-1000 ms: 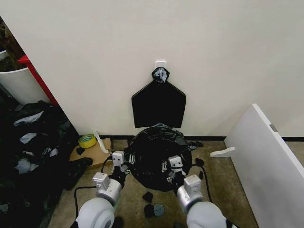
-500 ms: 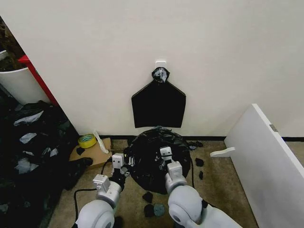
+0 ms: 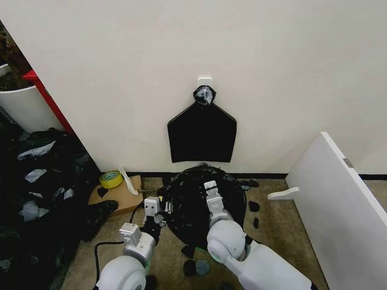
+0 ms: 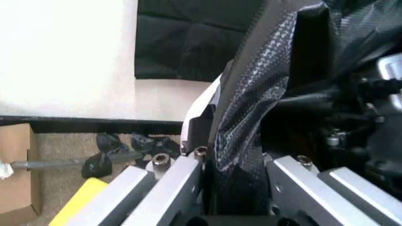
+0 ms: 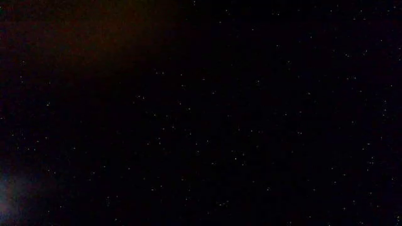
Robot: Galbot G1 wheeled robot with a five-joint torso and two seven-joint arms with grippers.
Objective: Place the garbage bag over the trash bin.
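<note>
The garbage bag (image 3: 193, 211) is a glossy black sack spread over the trash bin on the floor by the wall. It covers the bin in the head view. In the left wrist view a pale strip of the trash bin (image 4: 202, 104) shows beside the wrinkled garbage bag (image 4: 251, 113). My left gripper (image 3: 153, 209) is at the bag's left rim, shut on a fold of the plastic (image 4: 236, 188). My right gripper (image 3: 211, 192) reaches down into the middle of the bag from above. Its wrist view is dark.
A flat black house-shaped bundle (image 3: 202, 134) hangs on the wall just behind the bin. A white board (image 3: 338, 211) leans at the right. Yellow tape (image 3: 110, 179) and cardboard (image 3: 118, 194) lie at the left, next to a heap of black bags (image 3: 36, 181). Black scraps (image 3: 195, 263) lie on the near floor.
My right arm has swung from the bag's right side to over its middle and reached in. The bag's top has shifted with it. My left gripper has stayed at the left rim.
</note>
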